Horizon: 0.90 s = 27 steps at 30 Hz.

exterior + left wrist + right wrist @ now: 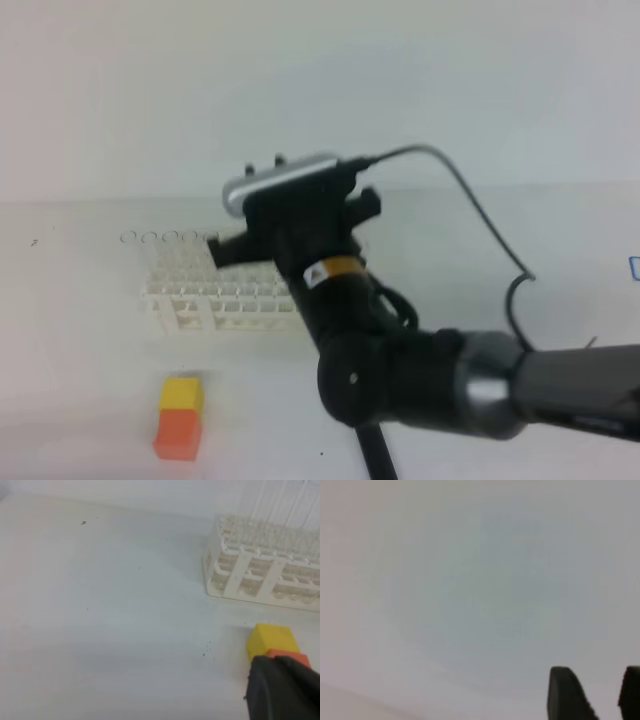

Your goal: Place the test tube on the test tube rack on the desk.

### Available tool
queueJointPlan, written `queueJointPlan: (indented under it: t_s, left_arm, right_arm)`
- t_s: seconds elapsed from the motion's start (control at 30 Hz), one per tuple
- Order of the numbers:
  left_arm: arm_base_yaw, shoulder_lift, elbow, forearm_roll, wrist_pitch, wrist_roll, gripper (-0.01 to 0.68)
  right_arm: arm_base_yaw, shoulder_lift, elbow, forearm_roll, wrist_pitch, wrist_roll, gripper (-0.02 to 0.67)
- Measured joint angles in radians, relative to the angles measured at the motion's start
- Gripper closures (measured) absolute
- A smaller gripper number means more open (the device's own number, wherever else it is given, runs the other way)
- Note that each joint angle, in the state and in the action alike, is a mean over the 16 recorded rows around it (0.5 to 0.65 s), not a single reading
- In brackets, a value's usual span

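Above the test tube rack [215, 300], right pincer [594, 696] parted.

Lab bench, white test tube rack [222, 297], plain white desk [80, 380]

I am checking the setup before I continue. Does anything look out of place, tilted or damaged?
Nothing stands out. The white plastic grid rack stands level on the plain white tabletop, and the yellow-and-orange block stands upright in front of it, apart from it.
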<state>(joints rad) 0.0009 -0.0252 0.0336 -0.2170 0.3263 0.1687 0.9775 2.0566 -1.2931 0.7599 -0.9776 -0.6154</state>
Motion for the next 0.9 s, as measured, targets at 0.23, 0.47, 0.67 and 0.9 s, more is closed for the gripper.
queueJointPlan:
  t_s: [0.23, 0.47, 0.67, 0.9]
  left_arm:
    - [0.000, 0.000, 0.000, 0.000, 0.000, 0.000, 0.673]
    - [0.000, 0.000, 0.000, 0.000, 0.000, 0.000, 0.673]
    - [0.000, 0.000, 0.000, 0.000, 0.000, 0.000, 0.673]
    - [0.000, 0.000, 0.000, 0.000, 0.000, 0.000, 0.673]
  right_arm:
    - [0.000, -0.210, 0.000, -0.021, -0.058, -0.149, 0.479]
    - [-0.003, -0.415, 0.000, -0.146, -0.078, -0.303, 0.587]
    - [-0.006, -0.532, 0.000, -0.320, -0.013, -0.385, 0.643]
    - [-0.014, -0.608, 0.001, -0.484, 0.171, -0.400, 0.650]
